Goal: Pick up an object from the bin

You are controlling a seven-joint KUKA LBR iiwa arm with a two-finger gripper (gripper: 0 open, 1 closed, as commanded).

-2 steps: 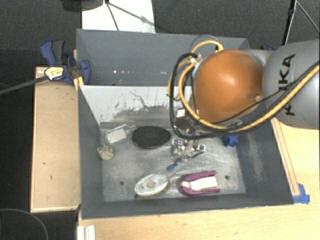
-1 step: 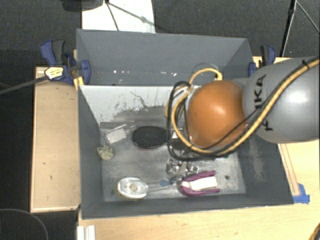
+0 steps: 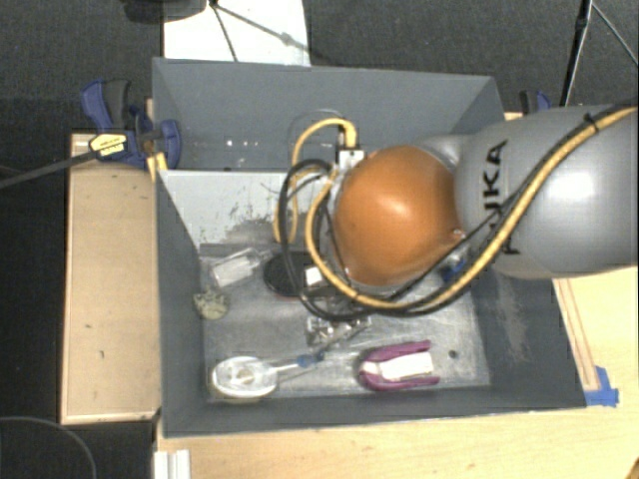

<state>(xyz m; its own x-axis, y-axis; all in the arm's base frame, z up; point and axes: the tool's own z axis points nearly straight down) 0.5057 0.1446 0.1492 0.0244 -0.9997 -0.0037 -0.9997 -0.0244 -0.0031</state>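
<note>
My gripper [image 3: 332, 327] reaches down into the middle of the bin, its upper part hidden under the arm's orange cover. Its tip is just above the handle end of a white spoon-like scoop [image 3: 245, 376], which lies along the front wall with its round bowl to the left. Just to the right of the tip, by the front wall, lies a purple and white object [image 3: 398, 365]. A black round thing [image 3: 284, 273] sits directly left of the gripper, partly hidden by cables.
A clear plastic piece [image 3: 234, 265] and a small grey-green lump [image 3: 211, 305] lie near the bin's left wall. The arm with its cables covers the bin's right and back part.
</note>
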